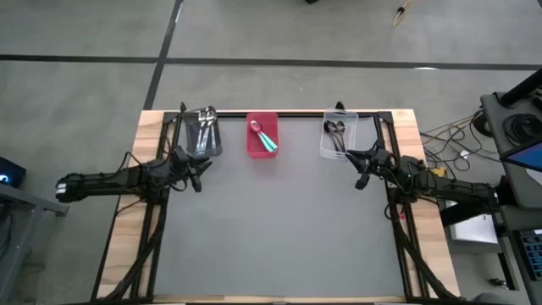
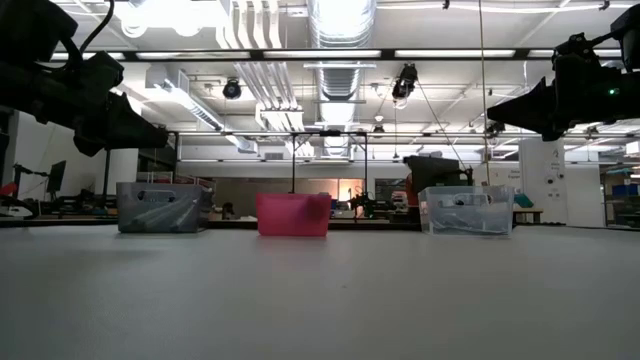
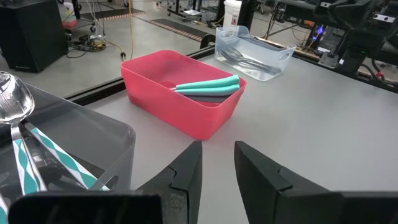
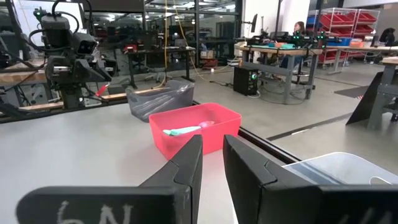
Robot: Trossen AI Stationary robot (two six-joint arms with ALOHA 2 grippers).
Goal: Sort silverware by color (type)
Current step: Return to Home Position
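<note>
Three bins stand in a row at the table's far edge. The grey bin [image 1: 204, 133] holds spoons with pale patterned handles [image 3: 28, 155]. In the red bin [image 1: 262, 135] lie teal-handled spoons [image 3: 208, 86]. The clear bin [image 1: 339, 135] holds dark spoons [image 1: 335, 132]. My left gripper [image 1: 196, 175] hovers above the table just near of the grey bin, its fingers [image 3: 189, 171] a narrow gap apart with nothing between them. My right gripper [image 1: 362, 174] hovers just near of the clear bin, also with a narrow gap and nothing in it.
A black frame rail [image 1: 296, 113] runs along the far edge behind the bins. Wooden strips [image 1: 127, 220] border the grey mat [image 1: 279, 229], which stretches from the bins to the near edge between both arms. Cables and equipment [image 1: 508, 135] lie off the table's right side.
</note>
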